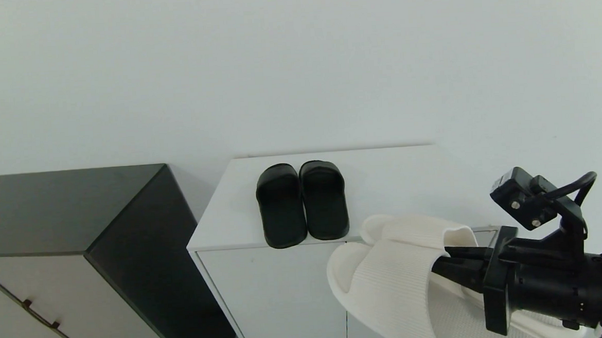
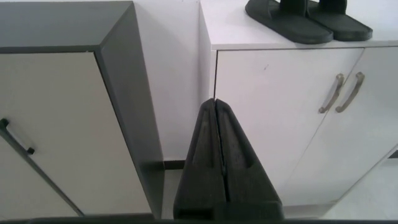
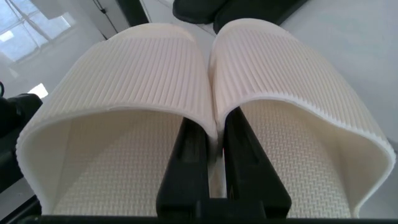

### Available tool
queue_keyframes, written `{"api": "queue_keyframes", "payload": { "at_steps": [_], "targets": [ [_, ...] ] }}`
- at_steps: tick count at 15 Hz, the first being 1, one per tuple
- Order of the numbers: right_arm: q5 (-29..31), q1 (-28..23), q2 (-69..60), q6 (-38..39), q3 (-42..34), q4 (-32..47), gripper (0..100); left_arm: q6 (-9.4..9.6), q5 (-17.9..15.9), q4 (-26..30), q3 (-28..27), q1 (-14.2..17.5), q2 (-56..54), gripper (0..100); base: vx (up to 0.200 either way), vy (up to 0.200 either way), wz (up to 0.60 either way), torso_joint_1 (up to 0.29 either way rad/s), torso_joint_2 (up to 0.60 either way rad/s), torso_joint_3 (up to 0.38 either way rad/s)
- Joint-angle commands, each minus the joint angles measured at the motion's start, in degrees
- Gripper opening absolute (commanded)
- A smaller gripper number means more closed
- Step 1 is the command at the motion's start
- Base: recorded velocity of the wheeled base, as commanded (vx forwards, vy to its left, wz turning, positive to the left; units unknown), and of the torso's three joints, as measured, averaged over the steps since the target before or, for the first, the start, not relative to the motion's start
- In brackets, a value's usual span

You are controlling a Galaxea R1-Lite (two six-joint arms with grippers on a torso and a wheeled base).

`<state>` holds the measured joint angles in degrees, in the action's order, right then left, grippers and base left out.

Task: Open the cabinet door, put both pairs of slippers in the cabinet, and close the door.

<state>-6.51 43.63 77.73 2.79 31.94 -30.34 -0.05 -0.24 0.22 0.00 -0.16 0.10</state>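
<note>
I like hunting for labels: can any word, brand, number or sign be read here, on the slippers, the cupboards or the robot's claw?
No readable text anywhere.
Black rubber slide slippers: plain.
White ribbed fabric slippers: unmarked.
White two-door cabinet: blank doors.
Dark-topped grey cabinet: blank.
Right gripper: no markings.

Bright, flat, diffuse light throughout, no hard shadows. Head view: white cabinet [image 1: 384, 185] top nearly merges with the wall, and a soft shadow falls on the wall beside the dark cabinet [image 1: 66, 207]. Faint sheen on black slippers [image 1: 282, 211]. Right wrist view: window [image 3: 25, 31] glare in one corner; white slippers [image 3: 155, 68] lit outside, shaded inside. Left wrist view: handles [image 2: 331, 94] cast soft shadows.
</note>
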Motion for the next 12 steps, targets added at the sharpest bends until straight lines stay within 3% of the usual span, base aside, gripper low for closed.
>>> {"api": "queue_keyframes", "payload": {
  "at_steps": [1, 3, 12],
  "targets": [
    [-0.08, 0.05, -0.30, 0.02, -0.21, 0.02, 0, -0.04, -0.02, -0.04, 0.00, -0.02, -0.01, 0, -0.200, 0.000, 0.00, 0.017, 0.00, 0.002],
    [-0.08, 0.05, -0.03, 0.02, -0.30, 0.02, 0, -0.04, -0.02, 0.04, 0.00, -0.02, -0.01, 0, -0.200, 0.000, 0.00, -0.007, 0.00, 0.007],
    [-0.08, 0.40, 0.85, 0.02, -0.47, -0.07, 0, -0.04, -0.02, -0.04, 0.00, -0.02, -0.01, 0, 0.000, 0.000, 0.00, 0.000, 0.00, 0.000]
  ]
}}
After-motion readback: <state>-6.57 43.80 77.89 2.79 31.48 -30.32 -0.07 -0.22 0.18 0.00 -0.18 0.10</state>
